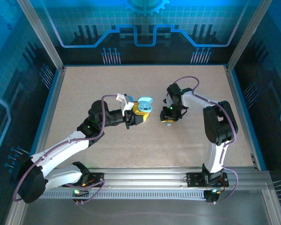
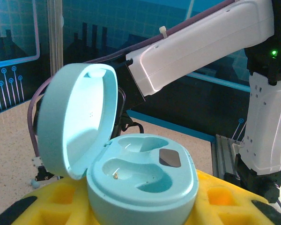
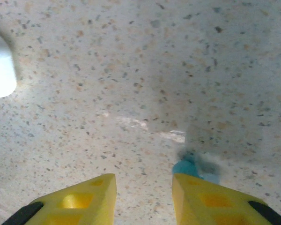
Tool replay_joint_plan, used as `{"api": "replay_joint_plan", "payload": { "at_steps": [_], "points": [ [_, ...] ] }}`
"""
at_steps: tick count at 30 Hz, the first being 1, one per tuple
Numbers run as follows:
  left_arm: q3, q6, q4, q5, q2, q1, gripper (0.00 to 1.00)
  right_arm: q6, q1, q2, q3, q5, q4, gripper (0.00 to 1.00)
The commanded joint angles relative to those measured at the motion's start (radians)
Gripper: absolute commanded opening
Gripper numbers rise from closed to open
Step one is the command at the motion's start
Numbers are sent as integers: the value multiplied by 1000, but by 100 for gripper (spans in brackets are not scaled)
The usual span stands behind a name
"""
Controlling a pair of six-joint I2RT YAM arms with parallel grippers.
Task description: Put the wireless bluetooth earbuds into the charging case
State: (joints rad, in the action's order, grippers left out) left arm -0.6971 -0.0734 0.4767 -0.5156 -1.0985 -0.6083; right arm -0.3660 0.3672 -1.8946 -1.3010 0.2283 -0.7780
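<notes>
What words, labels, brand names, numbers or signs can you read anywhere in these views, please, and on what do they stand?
None can be read.
The open pale blue plastic charging case bears no visible print; the blue back wall carries a gear emblem and circuit lines, no letters.

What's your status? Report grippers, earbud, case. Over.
Left gripper shut on open pale blue charging case, both wells empty. Right gripper open over table, blue earbud blurred at one fingertip, not between fingers. Nothing seen blocking the case.
</notes>
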Motion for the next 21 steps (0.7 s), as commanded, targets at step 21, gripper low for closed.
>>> {"api": "replay_joint_plan", "payload": {
  "at_steps": [21],
  "points": [
    [11,5,0,19,40,-8,37,94,27,-86,-67,-112,-72,41]
  ]
}}
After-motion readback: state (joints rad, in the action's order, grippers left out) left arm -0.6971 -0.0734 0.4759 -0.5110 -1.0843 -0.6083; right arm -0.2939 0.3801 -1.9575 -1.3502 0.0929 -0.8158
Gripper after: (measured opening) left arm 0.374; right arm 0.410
